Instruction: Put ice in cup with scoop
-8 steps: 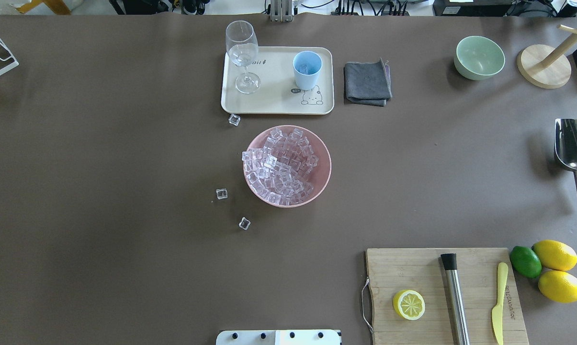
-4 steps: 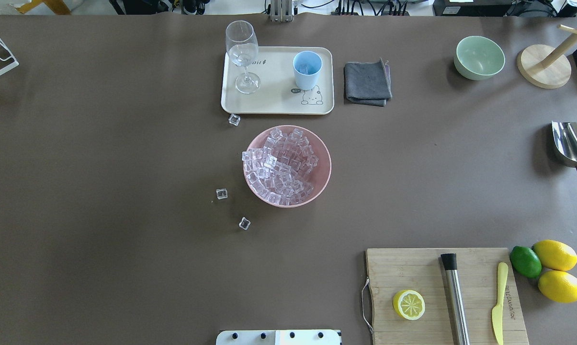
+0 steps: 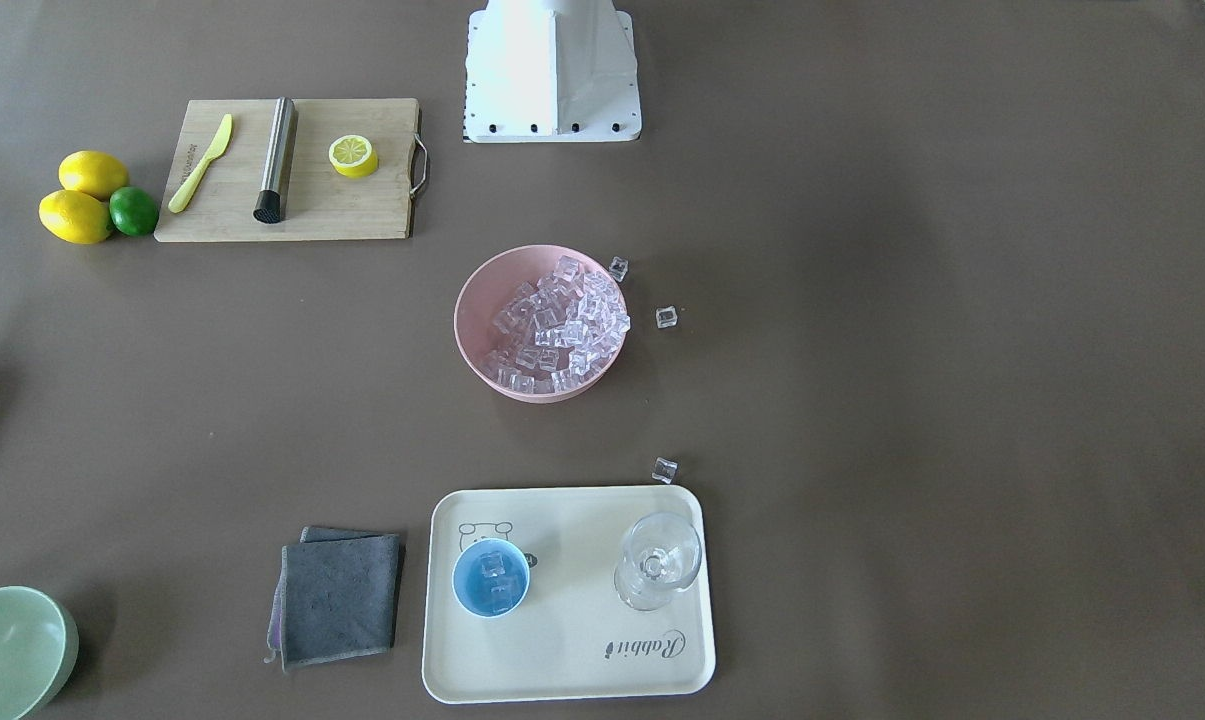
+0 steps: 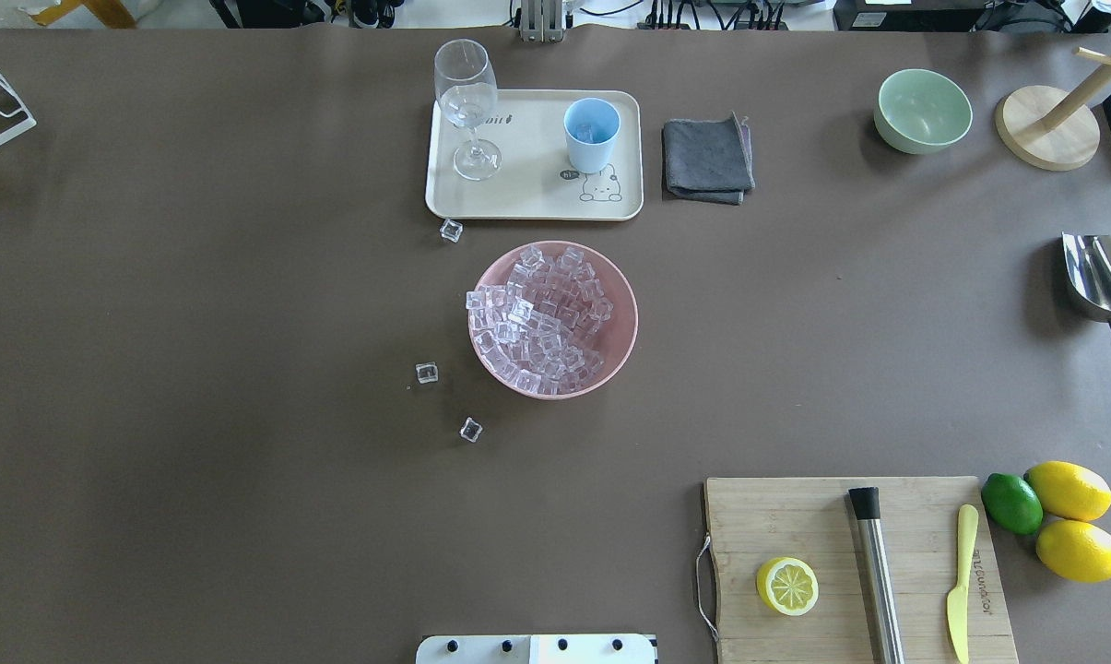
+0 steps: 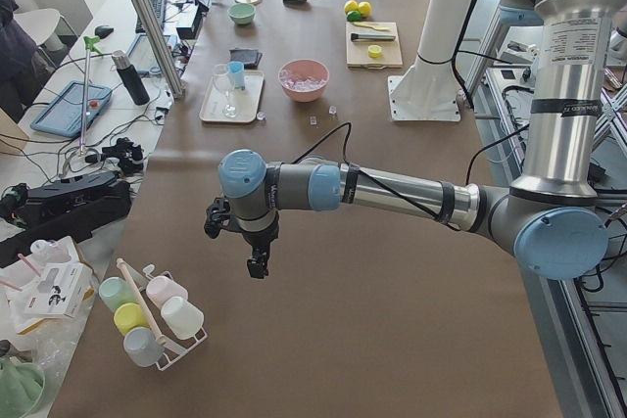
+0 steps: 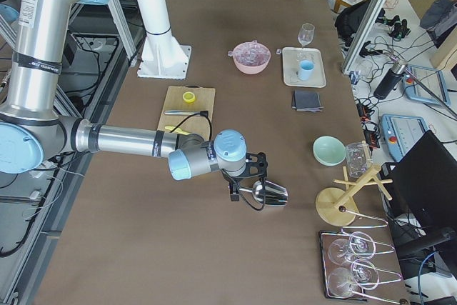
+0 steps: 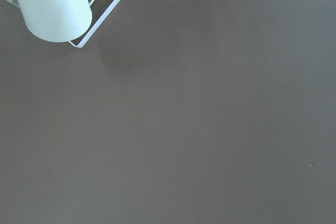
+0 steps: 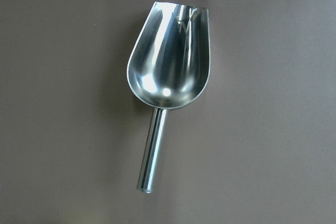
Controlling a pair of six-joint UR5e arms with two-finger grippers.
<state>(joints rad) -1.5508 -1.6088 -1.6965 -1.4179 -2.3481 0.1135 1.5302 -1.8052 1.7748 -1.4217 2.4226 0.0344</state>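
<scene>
The silver scoop point(image 4: 1103, 279) lies empty on the table at the far right edge, alone in the right wrist view point(image 8: 170, 72) with no fingers showing. My right gripper point(image 6: 235, 192) hovers by its handle; I cannot tell its state. The ice point(image 4: 538, 318) fills a pink bowl point(image 4: 621, 288), and three loose cubes point(image 4: 426, 373) lie on the table nearby. On the cream tray point(image 4: 527, 198) stands the light-blue cup point(image 4: 592, 135) with a few cubes point(image 3: 493, 578) inside. My left gripper point(image 5: 257, 266) hangs far off over bare table; I cannot tell its state.
A wine glass point(image 4: 467, 106) shares the tray. A grey cloth point(image 4: 707, 159), a green bowl point(image 4: 923, 111) and a wooden stand point(image 4: 1047, 132) sit at the back right. A cutting board point(image 4: 855, 567) carries a lemon half, a steel cylinder and a knife. A cup rack point(image 5: 147, 315) is near my left gripper.
The scoop has come down a little and now lies still on the table. The black gripper part seen at its handle has left the overhead view's right edge.
</scene>
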